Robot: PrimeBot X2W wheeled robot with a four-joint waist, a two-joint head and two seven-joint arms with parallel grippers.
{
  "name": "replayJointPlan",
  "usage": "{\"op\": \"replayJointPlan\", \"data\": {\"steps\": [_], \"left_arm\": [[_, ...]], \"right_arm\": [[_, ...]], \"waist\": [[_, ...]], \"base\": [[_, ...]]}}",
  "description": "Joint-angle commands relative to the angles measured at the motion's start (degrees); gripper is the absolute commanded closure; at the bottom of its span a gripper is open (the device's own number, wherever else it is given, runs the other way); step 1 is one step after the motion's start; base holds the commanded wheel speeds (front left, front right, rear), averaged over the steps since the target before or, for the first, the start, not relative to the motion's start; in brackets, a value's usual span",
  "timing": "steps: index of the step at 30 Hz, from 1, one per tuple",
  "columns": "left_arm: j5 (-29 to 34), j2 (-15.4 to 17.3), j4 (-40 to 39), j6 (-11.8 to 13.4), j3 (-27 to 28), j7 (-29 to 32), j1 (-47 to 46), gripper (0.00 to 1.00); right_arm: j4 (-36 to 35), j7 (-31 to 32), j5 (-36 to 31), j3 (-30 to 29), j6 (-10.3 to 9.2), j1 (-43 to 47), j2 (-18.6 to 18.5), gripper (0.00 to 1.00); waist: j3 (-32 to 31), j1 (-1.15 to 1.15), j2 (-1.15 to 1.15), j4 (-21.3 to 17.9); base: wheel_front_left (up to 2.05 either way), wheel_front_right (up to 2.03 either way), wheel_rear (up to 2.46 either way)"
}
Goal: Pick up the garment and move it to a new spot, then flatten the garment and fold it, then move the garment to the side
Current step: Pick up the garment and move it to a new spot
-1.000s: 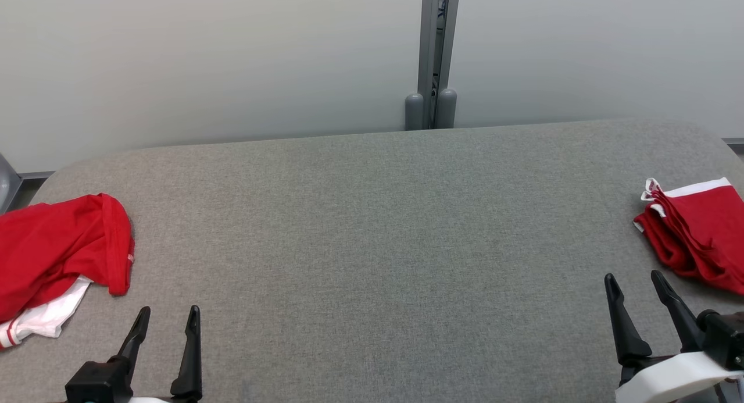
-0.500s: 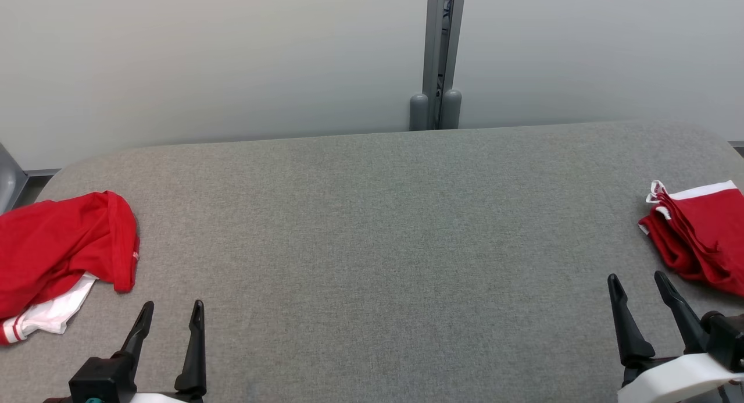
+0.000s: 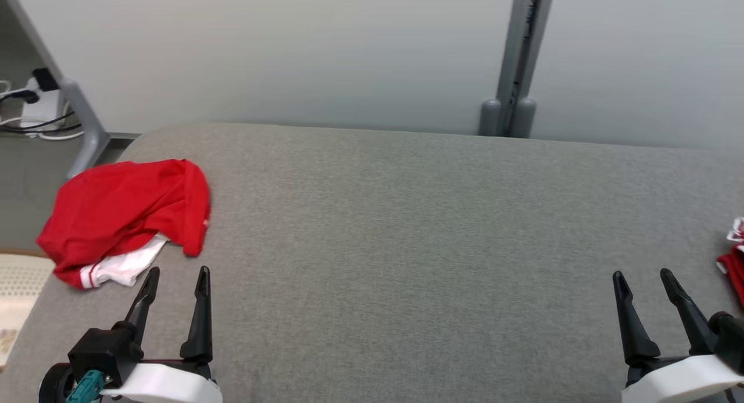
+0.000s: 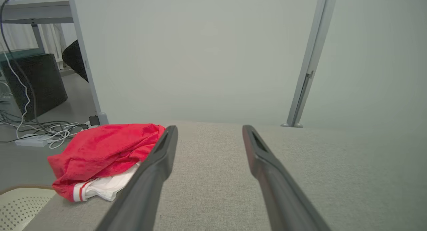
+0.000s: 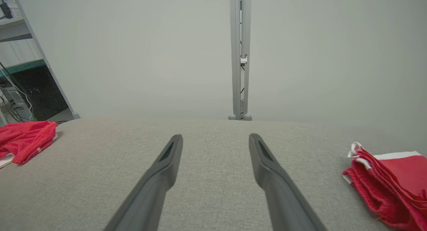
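Two end effectors are hovering over our grey fabric-covered desk [image 3: 407,217], both with fingers spread apart and gripping nothing. We are holding the left end effector [image 3: 178,270] just beside the crumpled red-and-white garment [image 3: 122,208], which is lying at the desk's left end. Our right end effector [image 3: 641,274] is sitting near a folded red garment [image 3: 735,272] at the right edge.
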Motion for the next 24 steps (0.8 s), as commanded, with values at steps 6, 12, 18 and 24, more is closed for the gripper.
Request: {"op": "replayJointPlan", "data": {"steps": [6,12,18,24], "left_arm": [[-1.7,1.1,2.8,-4.0,0.6,-2.3,-2.5,0.00],[-2.2,1.2,4.7,-7.3,0.4,-3.6,-3.7,0.00],[-1.7,0.8,7.1,-9.0,0.3,-4.4,-5.4,0.00],[-1.1,0.7,8.7,-9.6,0.2,-4.7,-6.2,0.00]], "right_arm": [[-0.9,0.2,-0.2,0.0,0.01,0.8,0.7,0.00],[-1.1,0.0,-0.3,-0.4,0.01,1.3,1.3,0.00],[-1.2,0.1,-0.7,-0.9,0.01,1.8,1.8,0.00],[-1.1,0.2,-0.8,-0.7,0.01,1.7,2.0,0.00]], "waist": [[-0.5,0.00,0.00,9.7],[-0.9,0.00,0.00,13.8],[-1.3,0.00,0.00,16.8],[-1.4,0.00,0.00,17.6]], "base": [[0.00,0.00,0.00],[0.00,0.00,0.00],[0.00,0.00,0.00],[0.00,0.00,0.00]]}}
